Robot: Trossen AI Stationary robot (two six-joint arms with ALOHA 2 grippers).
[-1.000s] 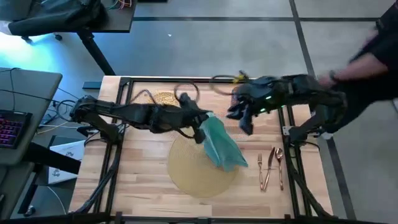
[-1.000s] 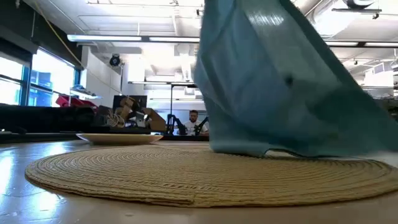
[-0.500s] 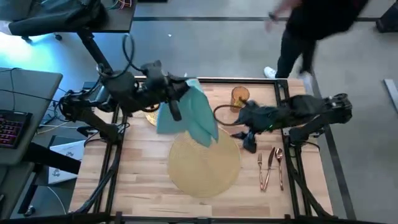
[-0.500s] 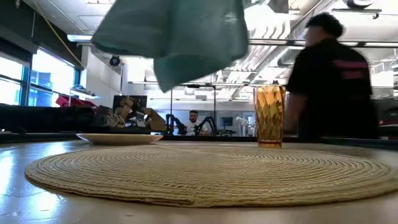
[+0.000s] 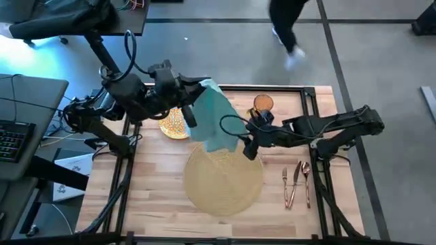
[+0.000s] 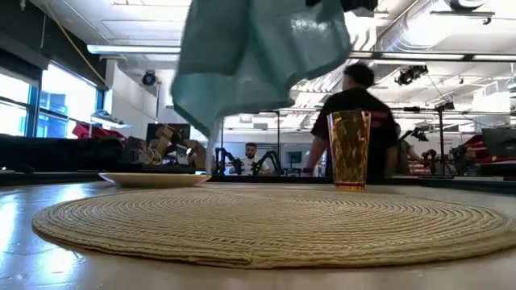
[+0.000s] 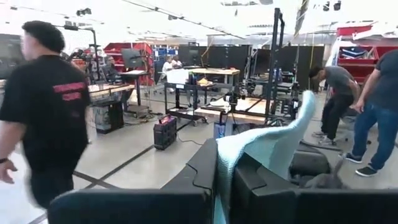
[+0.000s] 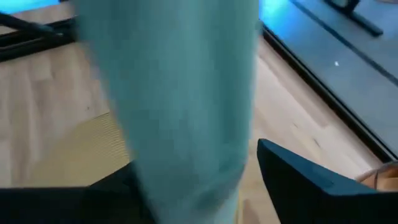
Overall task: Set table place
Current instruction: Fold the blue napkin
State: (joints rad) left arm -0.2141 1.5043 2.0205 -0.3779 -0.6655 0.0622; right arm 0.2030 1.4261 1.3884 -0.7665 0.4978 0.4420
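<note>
Butcher-block table (image 5: 157,184) fills most of the high view, its light wood framed by a black rail. On it, toward the near middle, lies the round woven placemat (image 5: 223,178), flat and bare; in the low view its coiled weave spreads across the foreground (image 6: 274,225).

My left arm reaches in from the far left corner, and my left gripper (image 5: 189,102) is clamped on the teal napkin (image 5: 216,121), holding it up in the air. The cloth hangs from my fingers over the far edge of the placemat, clear of the table; from table height it dangles high in the picture (image 6: 262,60), and my left wrist camera sees a fold of it pinched between my dark fingers (image 7: 261,149).

My right arm stretches across from the right side, and my right gripper (image 5: 249,144) sits just beside the lower edge of the hanging napkin, at the placemat's far right rim. In my right wrist view the teal cloth (image 8: 180,99) passes between my two fingers (image 8: 311,177), which stand apart on either side of it without pressing it.

Gold speckled plate (image 5: 174,124) rests on the wood to the far left of the placemat, partly under my left arm. The amber tumbler (image 5: 263,103) stands upright at the far edge, behind my right gripper. Copper fork (image 5: 285,185), knife (image 5: 294,184) and spoon (image 5: 306,180) lie side by side to the right of the placemat.

A person (image 6: 355,121) in a dark shirt is in the room beyond.
</note>
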